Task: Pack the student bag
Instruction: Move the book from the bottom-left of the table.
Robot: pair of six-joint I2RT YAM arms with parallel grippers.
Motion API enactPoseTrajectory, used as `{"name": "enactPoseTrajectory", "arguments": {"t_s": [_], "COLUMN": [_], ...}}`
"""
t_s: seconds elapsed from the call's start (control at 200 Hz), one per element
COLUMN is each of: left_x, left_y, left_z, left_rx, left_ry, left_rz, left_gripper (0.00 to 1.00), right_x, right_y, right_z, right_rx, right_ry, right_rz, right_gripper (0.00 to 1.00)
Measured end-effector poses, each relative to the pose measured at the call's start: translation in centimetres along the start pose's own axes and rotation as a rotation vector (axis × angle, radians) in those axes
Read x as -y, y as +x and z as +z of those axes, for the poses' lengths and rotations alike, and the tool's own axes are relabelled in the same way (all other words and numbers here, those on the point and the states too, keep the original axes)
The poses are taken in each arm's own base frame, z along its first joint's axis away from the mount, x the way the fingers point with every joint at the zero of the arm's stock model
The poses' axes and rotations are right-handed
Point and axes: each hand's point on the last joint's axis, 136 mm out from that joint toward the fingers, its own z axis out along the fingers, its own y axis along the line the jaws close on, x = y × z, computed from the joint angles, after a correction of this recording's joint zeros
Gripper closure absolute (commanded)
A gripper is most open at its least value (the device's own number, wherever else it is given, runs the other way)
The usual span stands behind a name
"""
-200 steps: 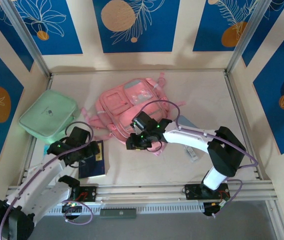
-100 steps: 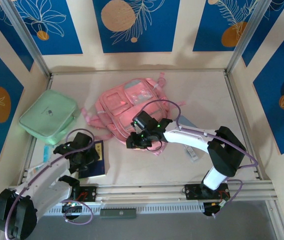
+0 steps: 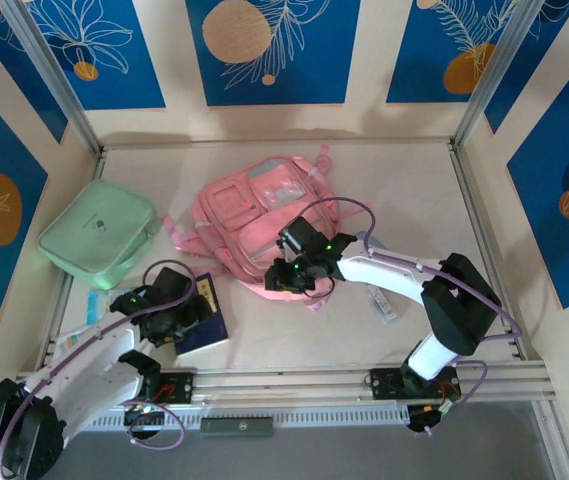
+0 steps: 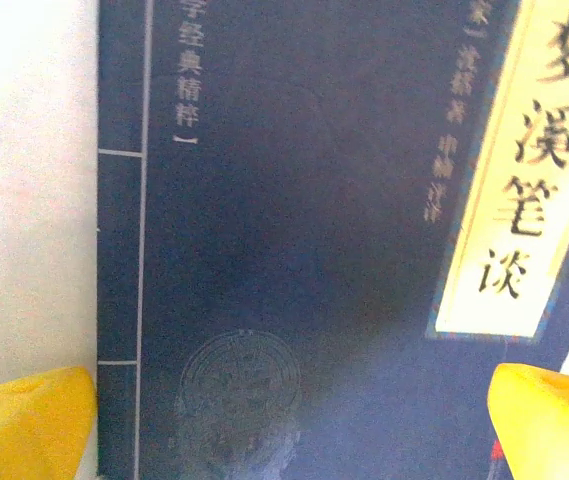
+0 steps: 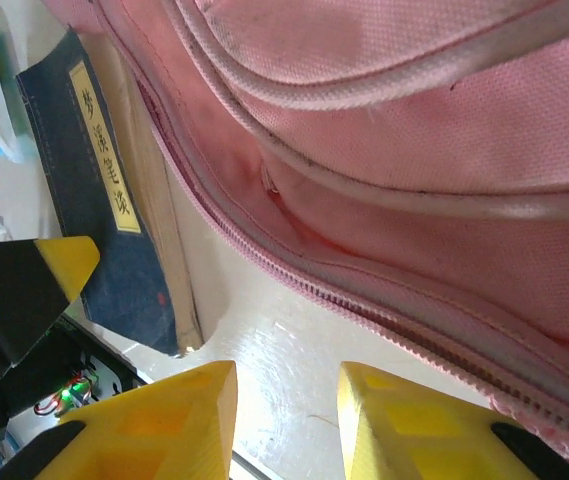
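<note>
Since a second ago, the right arm has shifted a little to the right along the bag's near edge, the left arm has pulled in toward its base, and the book under it now sits turned and further right.

Student bag (image 3: 254, 205) lies flat mid-table, front pockets up, straps spilling off its left and near sides. In my right wrist view its zipper line and piping run across the upper frame.

Right gripper (image 3: 286, 280) sits at the bag's near edge. Its yellow fingers (image 5: 164, 420) are nearly closed, with a narrow gap that has bare table in it and nothing held. I can't tell whether it touches the fabric.

Dark blue book (image 3: 212, 312) with a yellow title strip lies just left of that gripper, near the bag's near-left corner, tilted on the table.

Left gripper (image 3: 182, 322) is right over the book. In the left wrist view the claw is wide, one yellow fingertip (image 4: 24, 425) near the spine side and the other by the title strip. Contact with the cover is unclear.

Mint-green zip case (image 3: 99, 235) lies flat, well left of the bag. A pale blue packet (image 3: 92, 302) lies near the case's near edge. A small pale oblong item (image 3: 384, 305) lies on the table (image 3: 414, 190) under the right arm's forearm.
</note>
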Motion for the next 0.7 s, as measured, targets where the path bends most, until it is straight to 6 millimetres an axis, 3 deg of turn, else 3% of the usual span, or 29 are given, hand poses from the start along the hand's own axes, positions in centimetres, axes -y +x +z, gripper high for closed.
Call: {"name": "enactPoseTrajectory", "arguments": {"t_s": [0.15,0.365,0.505,0.695], "left_x": [0.0,-1.0,-1.6,-2.4], "left_y": [-1.0,-1.8,-1.5,-0.8], "left_z": [-1.1,-2.5,-2.0,-0.3], "left_rx": [0.062,0.152,0.146,0.120], "left_ry": [-0.020,-0.012,-0.023,-0.033], "left_rz": [-0.004,-0.039,-0.053,-0.067], "left_gripper": [0.02,0.08,0.20,0.31], "right_x": [-2.2,-7.2,-8.0,-8.3], "right_y": [0.8,2.8,2.8,1.3], "right_z": [0.5,3.9,6.7,9.8], "right_rx": [-0.038,-0.120,-0.158,-0.156], "right_ry": [-0.001,0.012,0.049,0.100], "right_rz": [-0.042,-0.152,-0.162,-0.158], "right_gripper": [0.60,0.55,0.55,0.56]}}
